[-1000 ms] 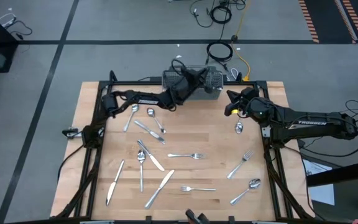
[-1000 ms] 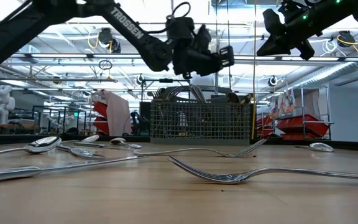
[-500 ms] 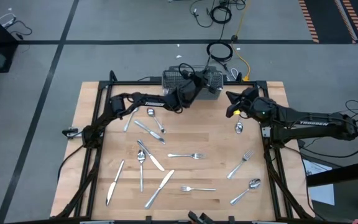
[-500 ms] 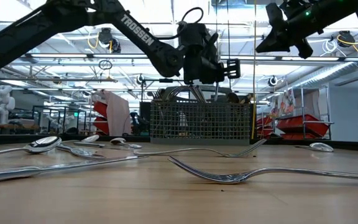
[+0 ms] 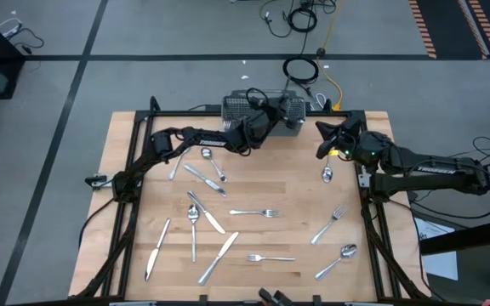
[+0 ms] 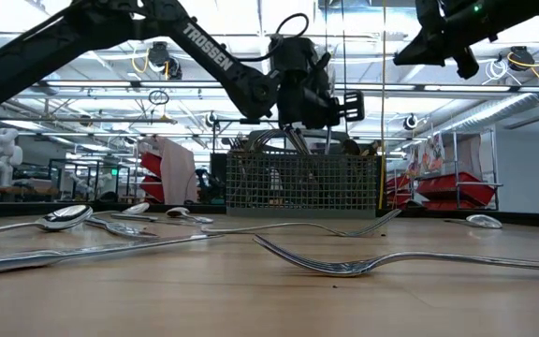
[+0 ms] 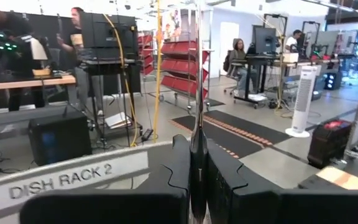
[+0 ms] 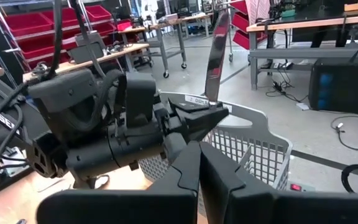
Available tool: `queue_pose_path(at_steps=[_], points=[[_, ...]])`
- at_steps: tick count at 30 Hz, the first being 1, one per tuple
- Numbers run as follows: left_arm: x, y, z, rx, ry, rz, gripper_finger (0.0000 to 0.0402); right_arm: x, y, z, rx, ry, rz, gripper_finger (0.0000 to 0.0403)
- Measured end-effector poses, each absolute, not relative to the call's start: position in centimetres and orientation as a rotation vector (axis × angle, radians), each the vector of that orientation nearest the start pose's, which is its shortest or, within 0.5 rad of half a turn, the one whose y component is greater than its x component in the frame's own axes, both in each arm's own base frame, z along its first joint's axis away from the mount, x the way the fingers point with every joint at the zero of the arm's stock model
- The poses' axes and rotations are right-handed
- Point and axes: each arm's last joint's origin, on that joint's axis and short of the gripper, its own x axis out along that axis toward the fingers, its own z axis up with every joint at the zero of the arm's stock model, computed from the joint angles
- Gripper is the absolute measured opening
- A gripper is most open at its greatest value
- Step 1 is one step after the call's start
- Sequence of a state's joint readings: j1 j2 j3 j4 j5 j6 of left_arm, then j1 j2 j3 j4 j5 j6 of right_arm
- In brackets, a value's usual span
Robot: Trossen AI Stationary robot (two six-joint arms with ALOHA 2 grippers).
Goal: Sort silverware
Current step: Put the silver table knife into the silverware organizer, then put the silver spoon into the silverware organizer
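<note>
The wire-mesh basket [image 5: 262, 110] at the table's [image 5: 126, 144] far edge is half hidden under the left gripper [image 5: 269, 111], which pinches an upright knife [image 8: 215, 46] above it. Right gripper [image 5: 323, 140] hangs nearby, fingers closed, empty. Other silverware [image 5: 228, 212] lies scattered over the tabletop; basket contents are hard to make out.

Wooden table [image 5: 126, 170]; scattered silverware [image 5: 253, 212]; basket [image 5: 292, 110]

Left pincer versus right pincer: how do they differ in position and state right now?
The left pincer hangs over the wire basket, shut on a knife held blade-up; the right pincer hangs over bare table beside the basket, shut on nothing. The left arm reaches across the table's far edge; the right stays on its own side. Both are raised above the table.
</note>
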State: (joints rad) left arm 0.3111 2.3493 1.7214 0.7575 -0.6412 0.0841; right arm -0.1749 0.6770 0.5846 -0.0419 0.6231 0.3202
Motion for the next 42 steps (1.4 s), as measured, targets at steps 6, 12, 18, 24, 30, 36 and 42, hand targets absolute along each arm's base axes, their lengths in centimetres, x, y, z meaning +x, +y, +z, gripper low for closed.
queue_pose_path(at_steps=[6, 12, 18, 24, 30, 36, 42], points=[[50.0, 17.7, 20.5, 0.042, -0.071, 0.885, 0.0076, 14.7, -4.3, 29.5, 0.274, -0.002, -0.809, 0.0], [50.0, 17.8, 20.2, 0.045, -0.041, 0.881, 0.0104, 14.7, -4.3, 29.5, 0.274, -0.003, -0.809, 0.0], [50.0, 16.9, 21.7, 0.116, -0.029, 0.861, 0.0107, 14.6, -4.3, 29.6, 0.254, -0.002, -0.807, 0.0], [48.4, 13.5, 29.9, 0.282, -0.071, 0.754, 0.0108, 13.8, -4.2, 29.6, 0.153, 0.056, -0.81, 0.0], [43.0, 10.8, 38.6, 0.207, -0.008, 0.387, 0.0109, 12.7, -4.1, 25.7, 0.289, 0.398, -0.892, 0.0004], [34.4, 10.0, 45.3, 0.054, 0.06, 0.307, 0.0109, 12.6, -3.7, 22.2, 0.521, 0.737, -0.958, 0.0074], [24.9, 8.7, 49.5, -0.007, 0.121, 0.358, 0.0109, 14.2, -4.0, 20.2, 0.652, 0.798, -1.114, 0.0183]])
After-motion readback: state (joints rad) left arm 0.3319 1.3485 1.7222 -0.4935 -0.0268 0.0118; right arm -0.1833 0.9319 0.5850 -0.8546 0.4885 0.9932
